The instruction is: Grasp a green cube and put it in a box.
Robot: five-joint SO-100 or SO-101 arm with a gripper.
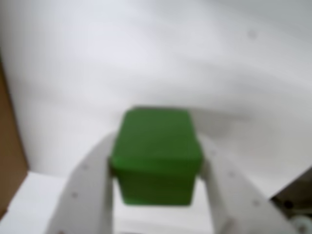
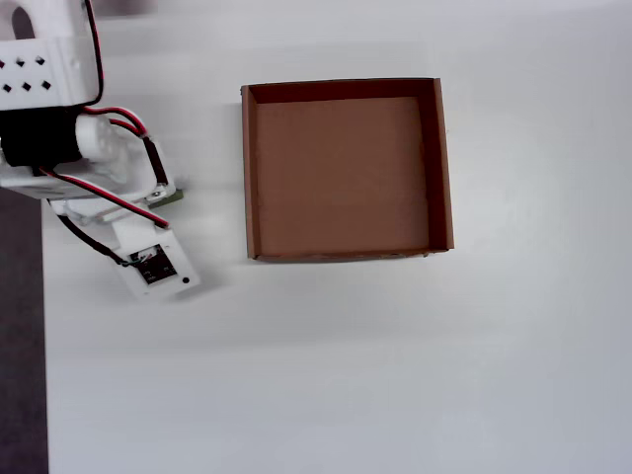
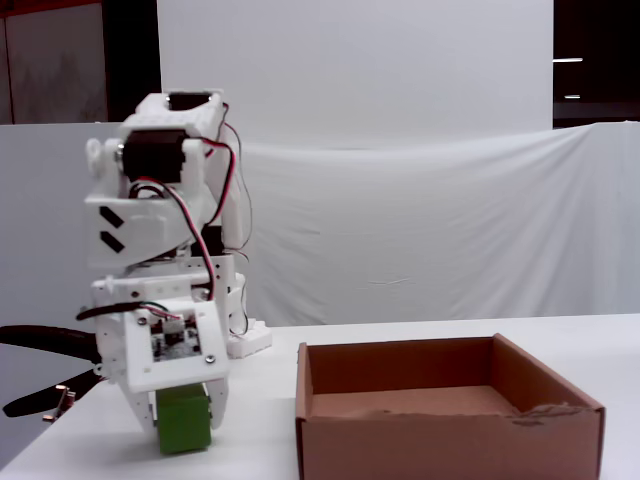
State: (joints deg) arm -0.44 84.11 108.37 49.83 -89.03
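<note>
The green cube (image 1: 156,158) is seen clamped between the two white fingers (image 1: 90,195) in the wrist view, one finger pressed to each side face, its top face clear. In the fixed view the green cube (image 3: 184,420) is shown low at the gripper (image 3: 185,415), at or just above the white table (image 3: 250,440); whether it is lifted clear cannot be told. From above, the cube is mostly hidden under the arm (image 2: 148,252).

Everything here is placed from the box (image 3: 440,410). The cube is held outside it, beside its left wall in the fixed view, with a strip of bare table between them. In the overhead view the box (image 2: 439,168) lies to the right of the gripper, open and empty. In the wrist view a brown edge of the box (image 1: 9,151) is caught at the left border.

So the coming move is judged to be a raise above the low wall, then a sideways carry over the brown floor. The near wall is what could be clipped.
</note>
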